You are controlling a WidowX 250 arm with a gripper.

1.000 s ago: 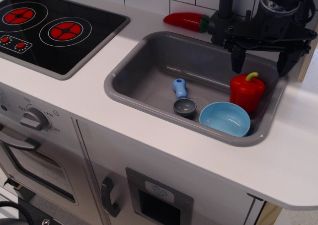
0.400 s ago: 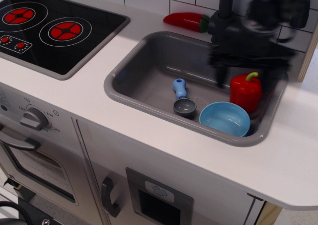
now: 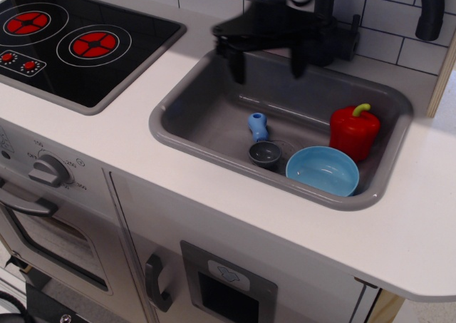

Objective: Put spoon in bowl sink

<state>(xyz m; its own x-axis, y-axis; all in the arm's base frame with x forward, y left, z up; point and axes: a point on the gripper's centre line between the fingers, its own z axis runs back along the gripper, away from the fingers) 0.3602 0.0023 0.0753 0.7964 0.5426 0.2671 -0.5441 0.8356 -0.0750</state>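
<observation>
Above the sink's [image 3: 214,116] back edge our gripper [image 3: 266,63] hangs spread and empty. We judge this the approach: next we descend onto the spoon [image 3: 260,140], lying on the sink floor just beside the bowl [image 3: 322,170].

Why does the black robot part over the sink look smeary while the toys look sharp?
In the only view, observation.image, the gripper and its fingers are slightly softened by motion blur; the spoon, bowl and red pepper lie crisp in the sink; light is even with soft shadows, and a mild sheen shows on the stove.
</observation>
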